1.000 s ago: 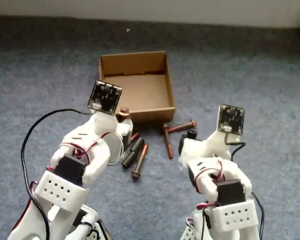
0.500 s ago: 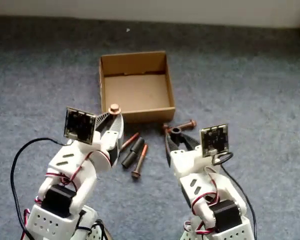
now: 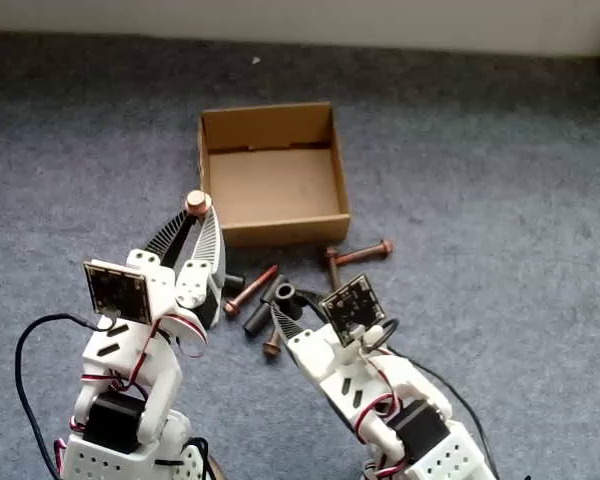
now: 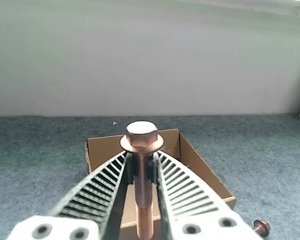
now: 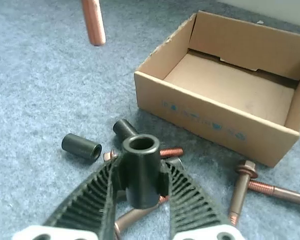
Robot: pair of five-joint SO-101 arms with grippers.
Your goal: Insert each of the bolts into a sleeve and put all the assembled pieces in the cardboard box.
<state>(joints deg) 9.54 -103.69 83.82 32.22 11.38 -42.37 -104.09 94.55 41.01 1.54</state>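
Soft, even daylight, seemingly from above, leaves faint shadows inside the cardboard box (image 3: 280, 229).

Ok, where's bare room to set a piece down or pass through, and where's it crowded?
Free: the floor of the open brown cardboard box, and the grey carpet either side of it. Crowded: the strip before its near wall, where loose copper bolts and short black sleeves lie between the left tool and right tool.

High view: set overhead, aimed down, far off.
Wrist views: carried low, aimed forward, near.
Shared: open brown cardboard box (image 3: 270, 185).
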